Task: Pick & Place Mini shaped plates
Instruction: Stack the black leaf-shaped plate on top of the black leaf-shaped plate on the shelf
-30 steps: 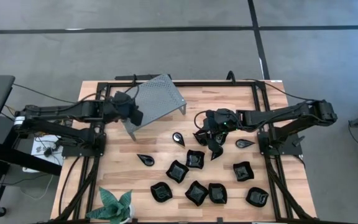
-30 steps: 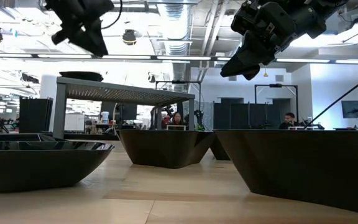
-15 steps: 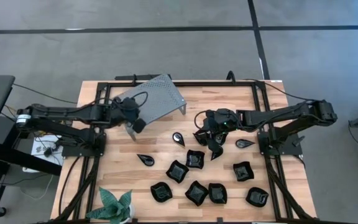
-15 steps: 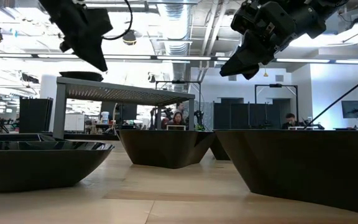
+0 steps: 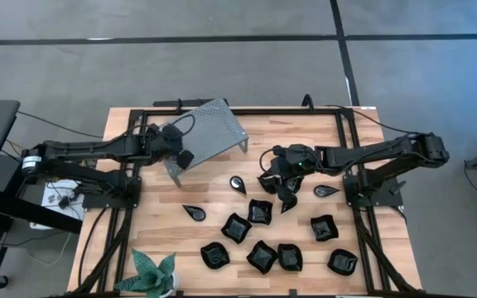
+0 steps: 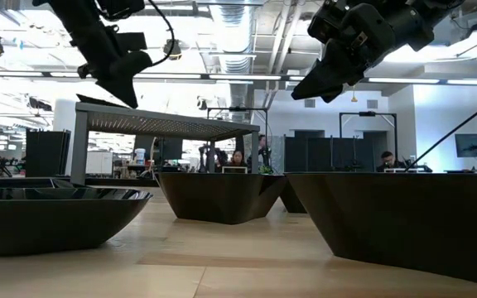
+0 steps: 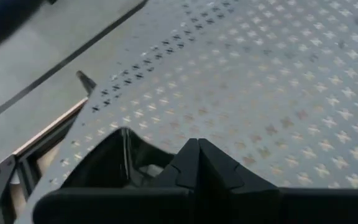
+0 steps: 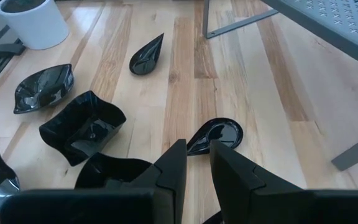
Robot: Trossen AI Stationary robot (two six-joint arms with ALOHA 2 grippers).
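Several glossy black mini shaped plates lie on the wooden table, among them a teardrop one and a squarish one. One more plate rests on the left corner of the grey perforated stand. My left gripper is shut just above that corner, right beside this plate. My right gripper hangs over the table's middle above the teardrop plate, its fingers a narrow gap apart with nothing between them. My left gripper's shut fingers slant down at the stand's top, close against the rim of the plate lying there. I cannot tell whether they touch the plate or the stand.
A green plant in a white pot stands at the near left edge. The stand's legs rise on the far side of the table. A black frame runs around the table. Bare wood lies between stand and plates.
My left gripper has sunk toward the stand's left corner, rolled at the wrist and shut its fingers with nothing between them. The plate on the stand stays there. My right gripper has kept still.
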